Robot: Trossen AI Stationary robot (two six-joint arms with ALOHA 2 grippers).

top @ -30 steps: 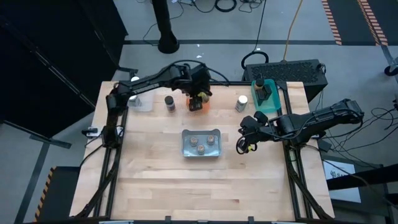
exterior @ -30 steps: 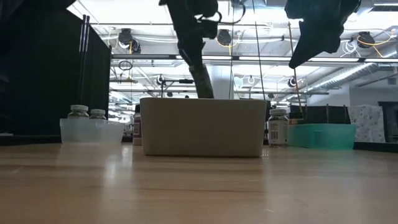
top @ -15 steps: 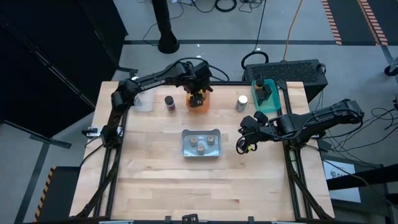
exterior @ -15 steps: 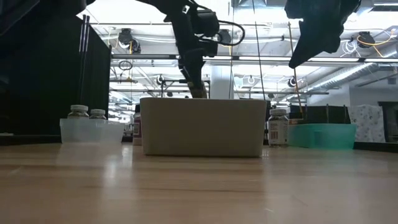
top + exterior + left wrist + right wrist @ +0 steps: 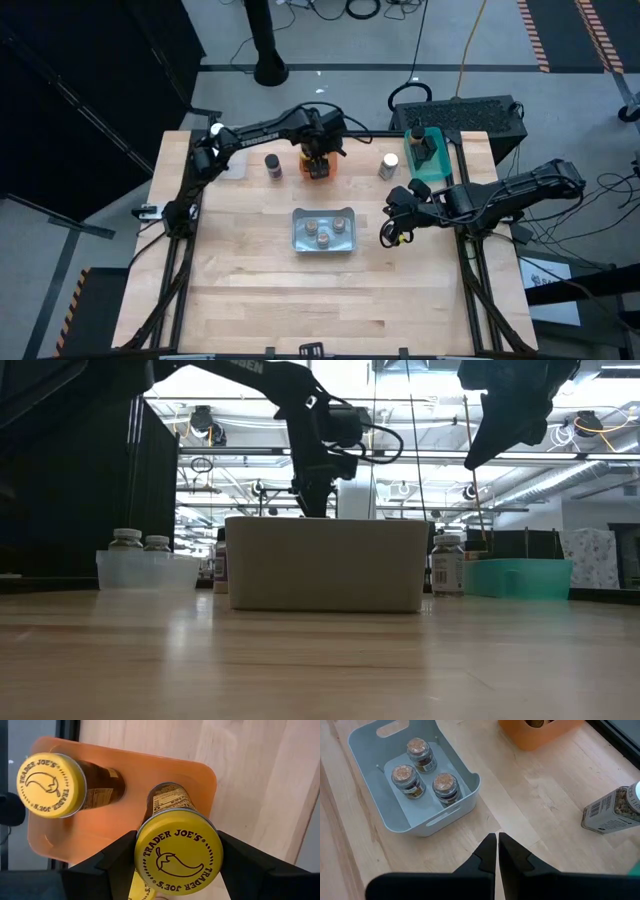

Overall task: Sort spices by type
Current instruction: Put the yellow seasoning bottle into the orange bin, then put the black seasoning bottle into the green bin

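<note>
Left gripper (image 5: 178,851) clamped on yellow-lid jar (image 5: 178,854) over orange bin (image 5: 197,777). Lower straight, apparently clear of neighbour jar (image 5: 50,784), then release. Right gripper (image 5: 497,845) closed, idle.

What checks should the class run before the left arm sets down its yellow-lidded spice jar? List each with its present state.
1. Left gripper clamped on the yellow-lidded spice jar, a finger on each side of the lid: ok.
2. Jar positioned over the orange bin, not the bare table: ok.
3. Matching type already in the bin, a second yellow-lidded jar with the same lid print: ok.
4. Free floor space in the bin beside the held jar: ok.
5. Whether the held jar's base touches the bin floor: cannot tell.
6. Right gripper shut and waiting away from the orange bin, near the grey bin: ok.
</note>
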